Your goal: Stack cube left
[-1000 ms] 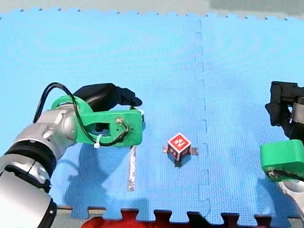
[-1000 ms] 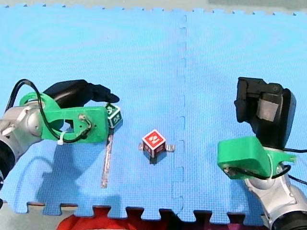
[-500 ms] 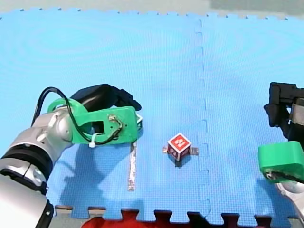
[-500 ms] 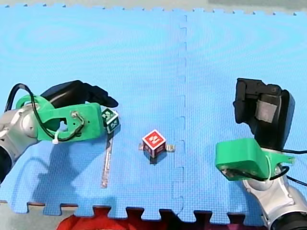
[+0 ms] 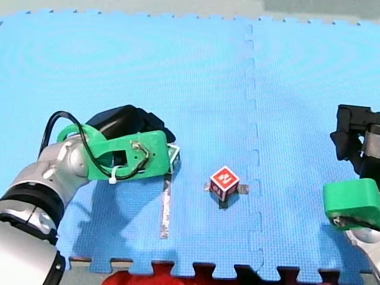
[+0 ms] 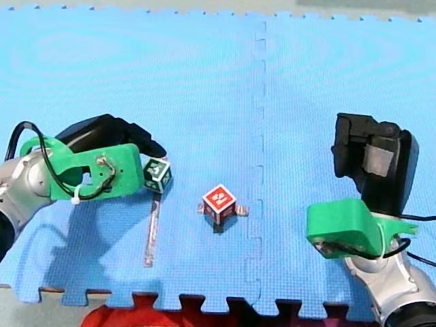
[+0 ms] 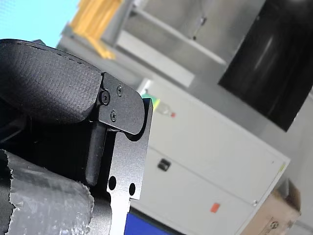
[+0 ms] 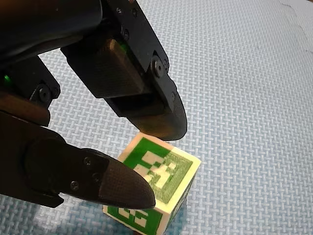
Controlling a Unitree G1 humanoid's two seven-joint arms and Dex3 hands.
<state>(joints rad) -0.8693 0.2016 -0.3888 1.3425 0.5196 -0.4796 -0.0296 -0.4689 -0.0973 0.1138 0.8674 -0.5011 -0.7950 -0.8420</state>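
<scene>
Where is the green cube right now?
In the head views, the green cube sits on the left part of the blue mat, right at the left hand. It is at the far end of a grey strip, left of the red cube.

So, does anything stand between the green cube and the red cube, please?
Nothing visible: bare mat lies between the green cube, right at the left hand, and the red cube. The right hand hangs far right.
</scene>
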